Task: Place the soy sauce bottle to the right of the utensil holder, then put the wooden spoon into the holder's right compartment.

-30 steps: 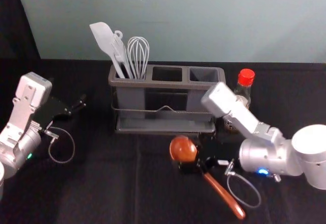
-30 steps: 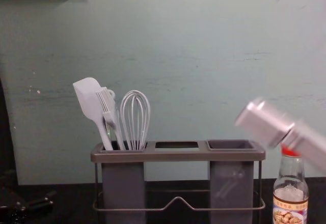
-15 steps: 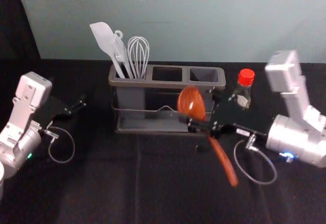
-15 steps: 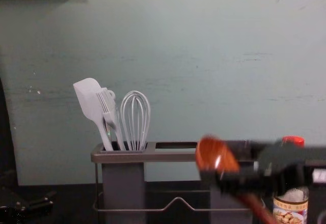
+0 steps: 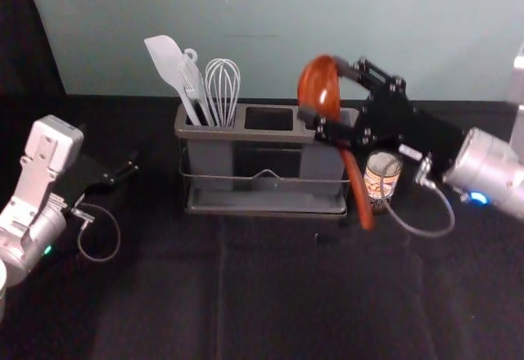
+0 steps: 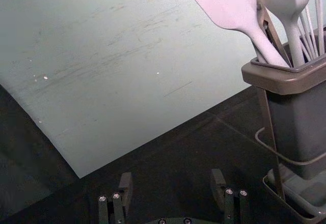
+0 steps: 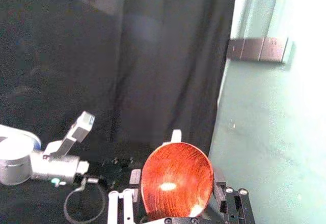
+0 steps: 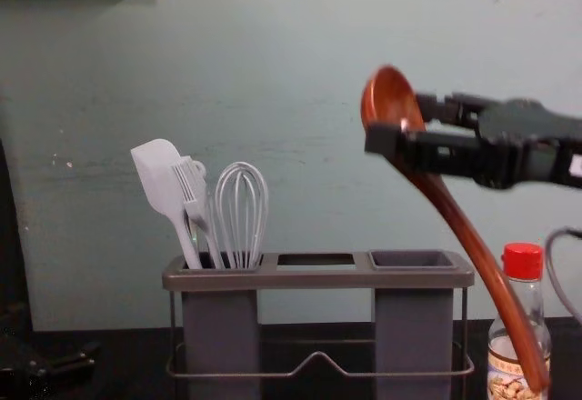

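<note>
Right gripper point(image 5: 321, 90), pinching wooden spoon point(image 5: 357, 188) by its bowl, above rim level near right end of utensil holder point(image 5: 237, 135); soy sauce bottle point(image 5: 381, 178) beside that end; left gripper point(image 5: 129, 167), spread, leftward.

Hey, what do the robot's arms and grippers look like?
The left arm, with a green light, and right arm, with a blue one, are silvery with rounded joints and looped cables. The left gripper and right gripper are black with shiny screws.
</note>
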